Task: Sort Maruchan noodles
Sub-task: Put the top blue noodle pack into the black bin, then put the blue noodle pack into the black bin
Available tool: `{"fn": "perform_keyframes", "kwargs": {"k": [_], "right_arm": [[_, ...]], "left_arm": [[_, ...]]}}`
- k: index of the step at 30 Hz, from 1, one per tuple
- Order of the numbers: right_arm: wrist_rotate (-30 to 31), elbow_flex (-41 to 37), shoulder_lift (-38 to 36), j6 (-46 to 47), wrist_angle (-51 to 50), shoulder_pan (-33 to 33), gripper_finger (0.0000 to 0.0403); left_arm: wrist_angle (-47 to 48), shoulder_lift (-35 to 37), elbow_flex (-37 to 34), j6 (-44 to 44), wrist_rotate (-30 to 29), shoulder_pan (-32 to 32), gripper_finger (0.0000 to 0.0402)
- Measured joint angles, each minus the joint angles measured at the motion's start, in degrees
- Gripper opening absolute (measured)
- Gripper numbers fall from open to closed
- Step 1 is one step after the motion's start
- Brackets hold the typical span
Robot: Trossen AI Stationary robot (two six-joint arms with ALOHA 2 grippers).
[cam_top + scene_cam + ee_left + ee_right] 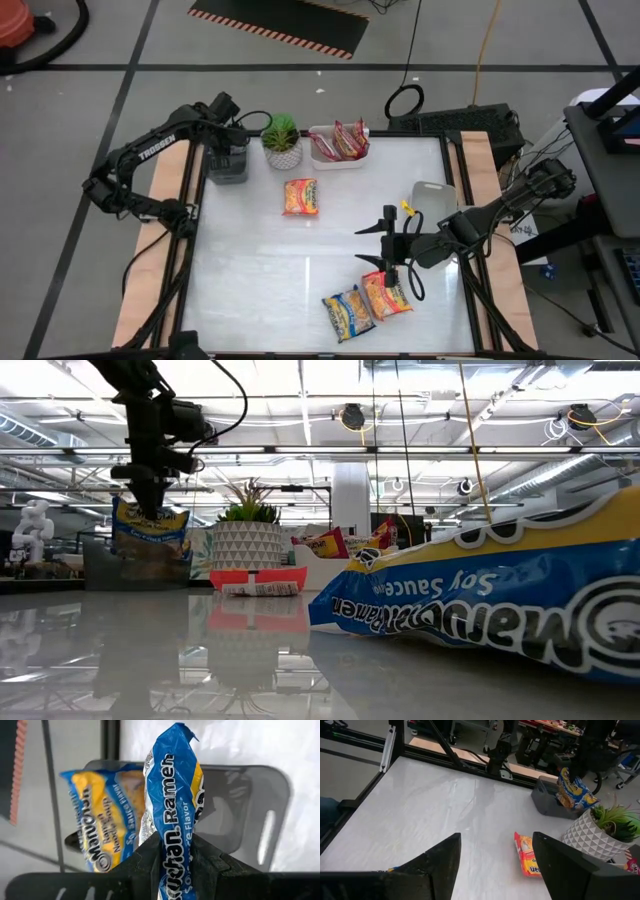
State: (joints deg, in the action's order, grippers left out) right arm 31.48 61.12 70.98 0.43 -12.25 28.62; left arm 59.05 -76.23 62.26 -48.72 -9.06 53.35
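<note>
Closest to the low camera, two packets lie flat at the table's near edge: a blue-trimmed packet [346,312] and, just beside it, a red-trimmed packet [387,296]. The right gripper [390,262] hovers just above the red one with its fingers partly open and nothing between them. From there a careless descent could catch both neighbours at once, since they lie nearly touching, or push the slick plastic across the glossy table [250,280] instead of pinching it.

Farther in, a lone orange-red packet [301,196] lies flat in open space, well apart from the others.

At the far edge stand a small potted plant [282,139] and a white tray [330,158] already holding red packets [345,140]. To its left, over the grey tray [228,160], the left gripper [177,865] is clamped on a blue packet [175,805], held upright above the tray's opening, where another blue packet [102,825] already leans. The risk here is that a release lets the hanging packet tip onto the rim or topple its leaning neighbour out, because the standing one narrows the slot. Any remaining packets are not visible.
</note>
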Motion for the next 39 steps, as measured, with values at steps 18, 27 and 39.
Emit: {"fn": "perform_keyframes", "kwargs": {"k": [18,27,39], "right_arm": [[-0.02,0.0,0.0,0.42,-0.04,0.0,0.0239],[-0.03,0.0,0.0,0.43,-0.04,0.0,0.0239],[-0.04,0.0,0.02,1.13,-0.09,0.0,0.0239]], "left_arm": [[-7.0,-0.67,0.0,6.48,-8.07,-0.11,0.0221],[-6.1,-0.67,0.0,11.64,-10.53,-0.07,0.0246],[5.63,-0.65,0.0,33.65,-4.0,-8.06,0.0246]]}}
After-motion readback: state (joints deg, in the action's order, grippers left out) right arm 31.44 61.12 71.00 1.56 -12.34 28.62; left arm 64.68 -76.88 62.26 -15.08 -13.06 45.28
